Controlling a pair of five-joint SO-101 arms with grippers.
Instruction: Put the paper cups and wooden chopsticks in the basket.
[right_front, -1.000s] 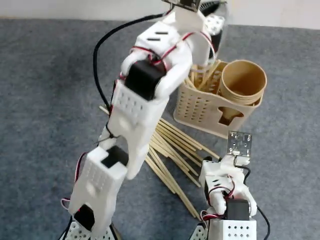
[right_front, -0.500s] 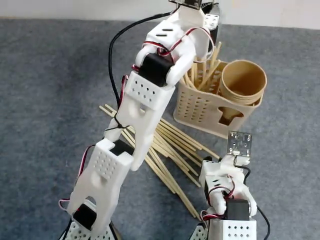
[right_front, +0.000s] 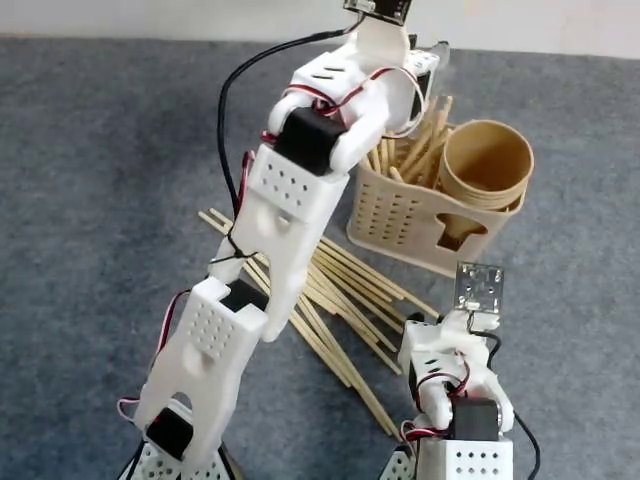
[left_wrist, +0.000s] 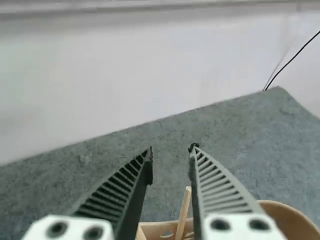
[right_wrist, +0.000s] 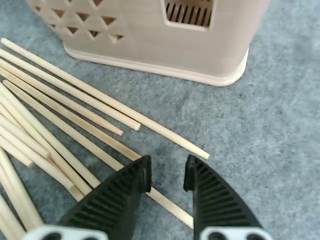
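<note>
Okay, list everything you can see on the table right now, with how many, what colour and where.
basket: one, beige, perforated, far right side of the table.
paper cups: a nested stack, count unclear, tan, in the basket's right part.
chopsticks in the basket: several, pale wood, leaning in its left part.
loose chopsticks: many, pale wood, scattered in front of the basket.
table: one, grey carpet-like surface.
cable: one, black, along the left arm.
left gripper: open, above the basket.
right gripper: open, low over the loose chopsticks.

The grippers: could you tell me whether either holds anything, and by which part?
Nothing is held: the left gripper and right gripper both stand open, empty.
</note>
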